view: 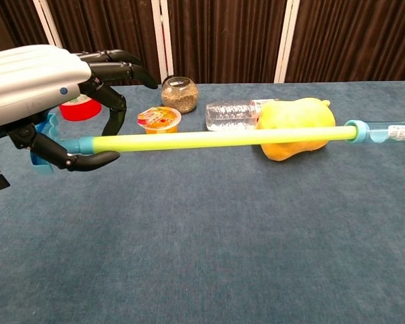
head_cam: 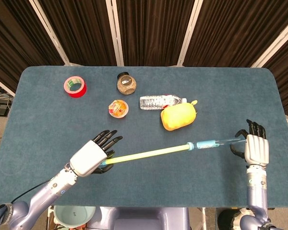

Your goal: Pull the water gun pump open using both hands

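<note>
Left robot hand (view: pixel 50 101) grips blue handle of water gun pump (view: pixel 209 140), yellow-green rod running right to clear barrel (view: pixel 391 132) at frame edge. Behind on table (view: pixel 223 243): red tape (view: pixel 77 108), jelly cup (view: pixel 158 119), jar (view: pixel 179 94), bottle (view: pixel 233 115), yellow plush (view: pixel 297 115).
</note>
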